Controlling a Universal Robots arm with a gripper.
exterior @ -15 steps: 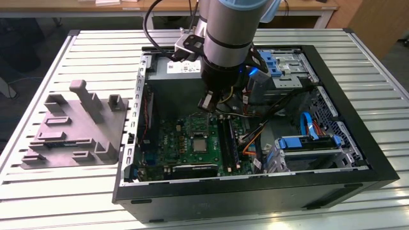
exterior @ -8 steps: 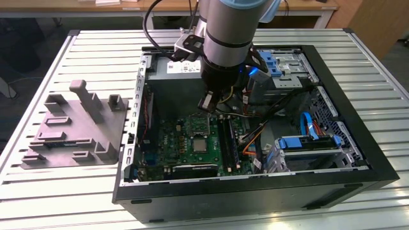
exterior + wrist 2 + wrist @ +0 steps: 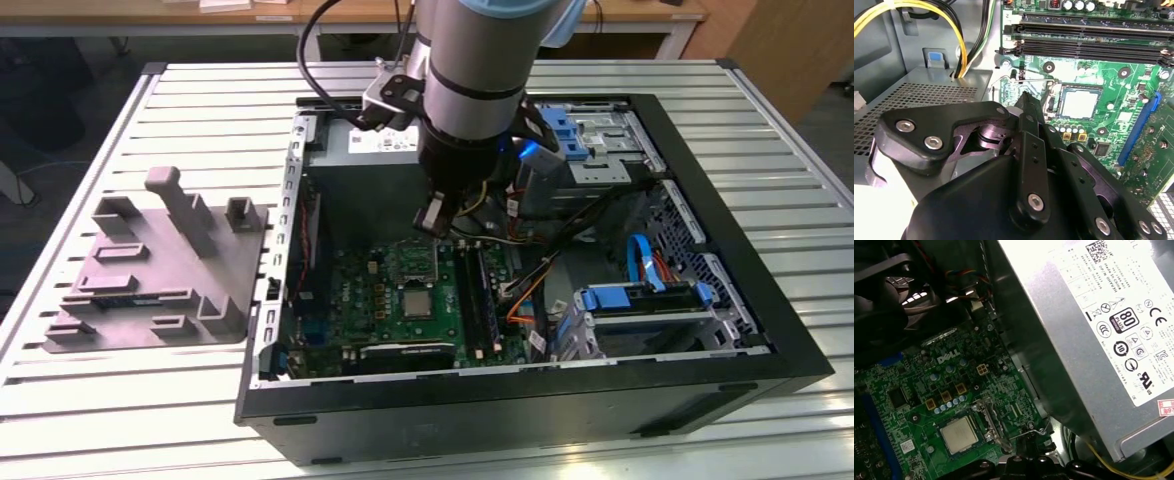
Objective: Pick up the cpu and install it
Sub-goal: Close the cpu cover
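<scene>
The cpu is a small silver square lying flat in its socket on the green motherboard inside the open computer case. It shows in both wrist views as well, cpu and cpu, ringed by the socket's metal frame. My gripper hangs above the board, a little behind the socket and apart from the chip. In the second wrist view its black fingers come together in one narrow tip with nothing between them. A thin wire lever of the socket lies close to that tip.
The black case wall rings the work area. A silver power supply stands close behind the gripper, with yellow and black cables beside it. Memory slots flank the socket. A grey moulded tray sits on the slatted table at the exterior view's left.
</scene>
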